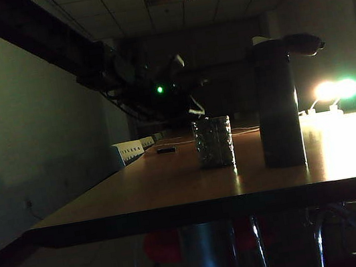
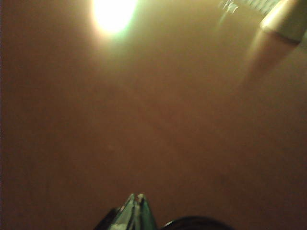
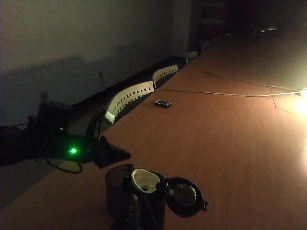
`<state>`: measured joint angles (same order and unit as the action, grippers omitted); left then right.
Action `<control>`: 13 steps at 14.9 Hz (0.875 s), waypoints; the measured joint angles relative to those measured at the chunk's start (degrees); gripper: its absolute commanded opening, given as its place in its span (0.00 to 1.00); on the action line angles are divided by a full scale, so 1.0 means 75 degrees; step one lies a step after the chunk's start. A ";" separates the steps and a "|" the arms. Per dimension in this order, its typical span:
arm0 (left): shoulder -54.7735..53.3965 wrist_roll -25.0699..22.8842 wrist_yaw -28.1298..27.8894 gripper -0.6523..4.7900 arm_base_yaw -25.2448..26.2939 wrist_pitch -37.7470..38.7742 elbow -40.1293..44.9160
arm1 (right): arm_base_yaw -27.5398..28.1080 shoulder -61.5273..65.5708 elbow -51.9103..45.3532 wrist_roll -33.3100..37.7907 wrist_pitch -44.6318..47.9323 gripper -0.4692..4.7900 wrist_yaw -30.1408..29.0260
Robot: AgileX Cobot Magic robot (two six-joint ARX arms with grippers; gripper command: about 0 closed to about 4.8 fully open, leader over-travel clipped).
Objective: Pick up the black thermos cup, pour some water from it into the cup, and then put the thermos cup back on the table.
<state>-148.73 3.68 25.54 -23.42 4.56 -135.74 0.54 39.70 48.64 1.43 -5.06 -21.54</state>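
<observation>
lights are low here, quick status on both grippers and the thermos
Left gripper shut, empty, by the glass's rim. Right gripper shut, above the thermos. Thermos upright beside the glass, lid flipped open. Nothing in the way.

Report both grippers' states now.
Left gripper: closed, holding nothing, by the glass's rim.
Right gripper: closed, empty, above the tall black thermos cup.

My exterior camera sits low at the table point(image 1: 173, 188) edge, looking along it at the black thermos cup point(image 1: 277, 107); my left wrist camera looks close down onto bare tabletop; my right wrist camera looks from above the thermos down the table's length
</observation>
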 measured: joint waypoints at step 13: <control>0.0003 -0.0944 0.0877 0.10 -0.0009 0.1364 -0.0015 | 0.0000 -0.0044 0.0000 0.0000 0.0009 0.09 -0.0020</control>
<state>-148.70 -3.40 32.12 -23.49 14.79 -135.85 0.54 39.38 48.64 1.43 -4.99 -21.69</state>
